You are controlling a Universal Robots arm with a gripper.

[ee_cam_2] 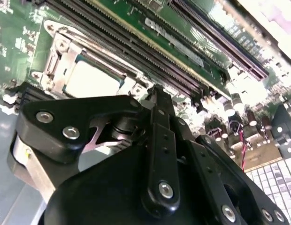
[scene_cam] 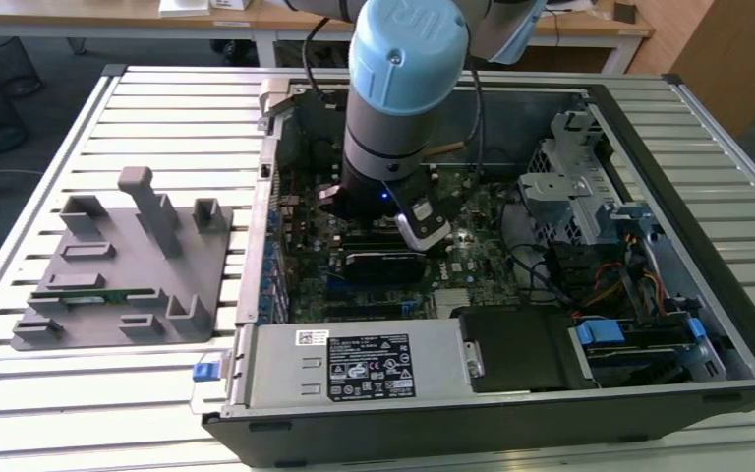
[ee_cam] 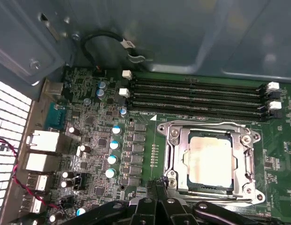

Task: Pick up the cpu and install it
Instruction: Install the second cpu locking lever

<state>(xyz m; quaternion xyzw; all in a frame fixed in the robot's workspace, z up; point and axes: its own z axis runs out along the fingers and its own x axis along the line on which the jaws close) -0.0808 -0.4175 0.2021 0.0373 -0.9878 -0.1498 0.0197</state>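
The cpu (ee_cam: 210, 159) is a flat silver square lying inside the metal-framed socket (ee_cam: 176, 154) on the green motherboard; the second wrist view shows the cpu (ee_cam_2: 91, 82) in that same frame. My gripper (ee_cam: 157, 186) hovers just beside the socket's edge, apart from the chip, its black fingers closed together with nothing between them. In the second wrist view the gripper (ee_cam_2: 157, 93) points at the board next to the socket. In the exterior view the gripper (scene_cam: 411, 241) hangs low inside the open computer case (scene_cam: 613, 98), over the motherboard's middle.
Black memory slots (ee_cam: 197, 93) run alongside the socket. A grey fixture (scene_cam: 129, 265) with a green memory stick (scene_cam: 95, 295) sits on the slatted table at the exterior view's left. The power supply (scene_cam: 351, 364) and drive cage (scene_cam: 588, 197) border the board.
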